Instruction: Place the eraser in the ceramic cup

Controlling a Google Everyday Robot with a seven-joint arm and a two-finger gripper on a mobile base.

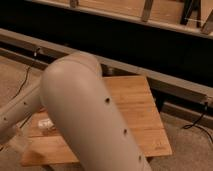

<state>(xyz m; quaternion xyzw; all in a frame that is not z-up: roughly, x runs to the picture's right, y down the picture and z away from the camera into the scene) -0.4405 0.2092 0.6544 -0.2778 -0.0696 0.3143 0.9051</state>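
My arm (pixel 85 115) fills the middle, covering much of the wooden counter (pixel 145 115). My tool (pixel 17 144) sits clenched, low at the left by the counter's corner. The eraser (pixel 46 123), as best I can tell, is the small pale block on the counter's left part.

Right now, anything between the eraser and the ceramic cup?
Cannot tell: the robot's arm hides mid-table and no ceramic cup shows. A small pale block, likely the eraser, lies left on the wooden table; the gripper, shut, sits lower-left of it.
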